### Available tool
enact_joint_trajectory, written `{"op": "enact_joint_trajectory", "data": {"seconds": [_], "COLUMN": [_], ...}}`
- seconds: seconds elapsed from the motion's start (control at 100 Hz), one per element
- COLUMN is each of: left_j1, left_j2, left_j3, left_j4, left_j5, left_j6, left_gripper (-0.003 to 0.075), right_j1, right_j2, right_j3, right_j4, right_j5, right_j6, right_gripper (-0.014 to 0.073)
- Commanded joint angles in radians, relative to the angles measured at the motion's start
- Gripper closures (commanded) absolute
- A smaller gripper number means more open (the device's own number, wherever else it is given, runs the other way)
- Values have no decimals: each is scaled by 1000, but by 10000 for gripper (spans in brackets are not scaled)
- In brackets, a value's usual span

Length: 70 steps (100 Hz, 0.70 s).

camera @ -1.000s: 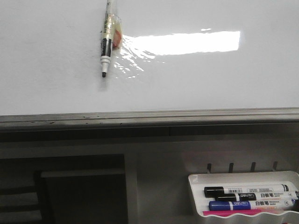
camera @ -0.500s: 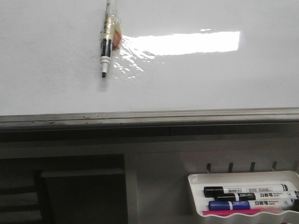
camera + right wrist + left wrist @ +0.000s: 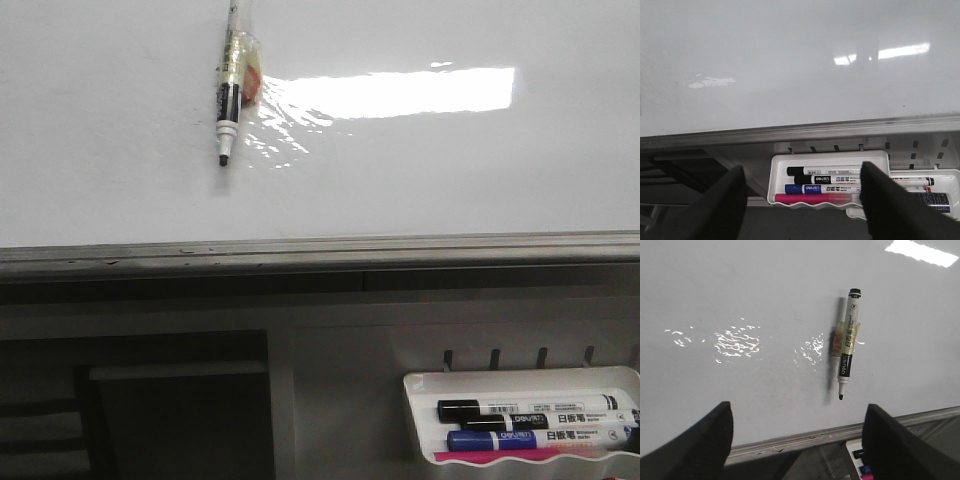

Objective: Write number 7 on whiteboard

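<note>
Hunting for the number 7 and finding none: not seeing one black line on the whiteboard yet. Filling the top half of the front view, sitting white and shiny just above the grey rail, wearing a bright glare patch. Carrying a black marker stuck on with yellowish tape, bare tip pointing down toward the rail (just hanging there, not drawing).

Looking back one second and half a second: spotting nothing moving. Staying in the same spot, that marker. Staying blank, that board. Meaning, most likely, still waiting at the very start of the job, with every stroke left to do.

Moving outward: seeing the left end effector facing the marker from well apart, fingers spread wide, holding nothing. Seeing the right end effector spread wide too, gripping nothing, looking at the white tray of spare markers hanging below the rail.

Probably needing to take hold of a marker first.
</note>
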<state>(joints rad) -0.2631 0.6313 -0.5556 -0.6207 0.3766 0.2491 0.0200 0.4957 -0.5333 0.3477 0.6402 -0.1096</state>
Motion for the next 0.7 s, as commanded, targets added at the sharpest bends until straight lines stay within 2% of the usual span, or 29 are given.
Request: {"op": "enact_joint_trajectory", "data": {"seconds": [0.0,0.09,0.43,0.52,0.69], "left_j1": [-53,-123,-380,-411,-423], "left_j2": [61,128,425,509,647], "left_j3": [-35,-35,-57,-86,-169], "left_j4": [-55,-59,-59,-51,-41], "left_j5": [-126,-193,-557,-614,-634], "left_j6": [45,63,63,63,63], "left_gripper": [227,251,251,251,251], "right_j1": [-5,-5,-5,-5,-5], "right_j2": [14,14,14,14,14], "right_j3": [-35,-35,-35,-35,-35], "right_j4": [4,4,4,4,4], "right_j5": [-62,-73,-83,-83,-83], "right_j6": [-14,-14,-14,-14,-14], "right_gripper": [155,155,155,155,155]}}
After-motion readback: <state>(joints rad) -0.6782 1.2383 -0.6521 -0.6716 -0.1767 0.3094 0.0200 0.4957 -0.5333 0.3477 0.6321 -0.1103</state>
